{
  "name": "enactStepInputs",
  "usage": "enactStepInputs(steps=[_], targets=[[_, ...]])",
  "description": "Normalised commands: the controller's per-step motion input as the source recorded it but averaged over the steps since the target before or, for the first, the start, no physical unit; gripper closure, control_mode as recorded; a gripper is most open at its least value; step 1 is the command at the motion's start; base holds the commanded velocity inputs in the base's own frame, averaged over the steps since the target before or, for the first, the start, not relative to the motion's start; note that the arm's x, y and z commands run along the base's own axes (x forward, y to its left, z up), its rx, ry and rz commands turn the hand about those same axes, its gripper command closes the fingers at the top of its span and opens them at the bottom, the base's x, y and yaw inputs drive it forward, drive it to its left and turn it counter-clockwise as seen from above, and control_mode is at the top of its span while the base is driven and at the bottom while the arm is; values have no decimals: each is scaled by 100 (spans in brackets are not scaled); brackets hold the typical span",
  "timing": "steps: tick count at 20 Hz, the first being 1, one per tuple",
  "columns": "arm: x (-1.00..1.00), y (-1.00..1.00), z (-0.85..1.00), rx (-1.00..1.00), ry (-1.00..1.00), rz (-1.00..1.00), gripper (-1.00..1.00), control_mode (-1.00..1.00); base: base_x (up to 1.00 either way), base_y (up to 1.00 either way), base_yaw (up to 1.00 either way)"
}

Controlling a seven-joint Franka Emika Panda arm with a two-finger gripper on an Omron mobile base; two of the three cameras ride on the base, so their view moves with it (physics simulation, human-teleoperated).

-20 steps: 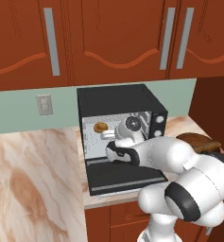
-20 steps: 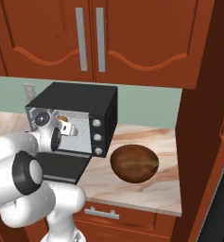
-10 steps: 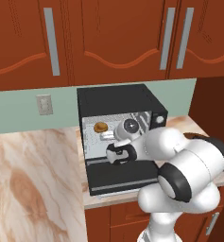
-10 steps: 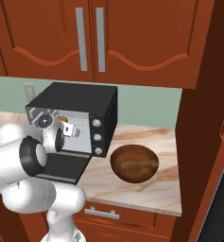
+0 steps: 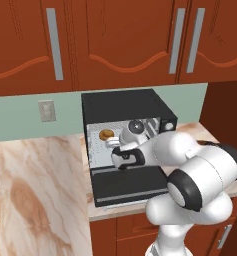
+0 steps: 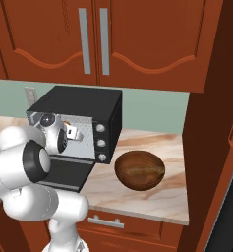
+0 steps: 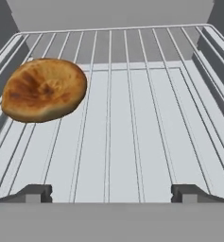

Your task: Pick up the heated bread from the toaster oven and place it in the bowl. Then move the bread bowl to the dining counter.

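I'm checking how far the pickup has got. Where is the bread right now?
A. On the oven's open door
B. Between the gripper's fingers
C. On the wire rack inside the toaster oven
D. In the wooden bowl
C: the bread lies on the wire rack, ahead of the open gripper; nothing lies in the bowl.

The bread [image 7: 43,89] lies on the wire rack [image 7: 132,137] inside the toaster oven [image 6: 78,120], left of the bowl [image 6: 139,169] on the worktop [image 6: 157,197].
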Motion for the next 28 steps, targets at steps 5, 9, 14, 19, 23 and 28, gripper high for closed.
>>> enactStepInputs(steps=[5, 9, 14, 19, 23, 28], targets=[[-13, -15, -37, -2, 10, -1, -100, -100, 0, 0, 0], [-24, -24, -51, -4, 11, 0, -100, -100, 0, 0, 0], [-39, -28, -57, -5, 10, 0, -100, -100, 0, 0, 0], [-63, -34, -62, -4, 7, 0, -100, -100, 0, 0, 0], [-77, -35, -63, -5, 5, 0, -100, -100, 0, 0, 0], [-82, -34, -64, -4, 6, 0, -100, -100, 0, 0, 0]])
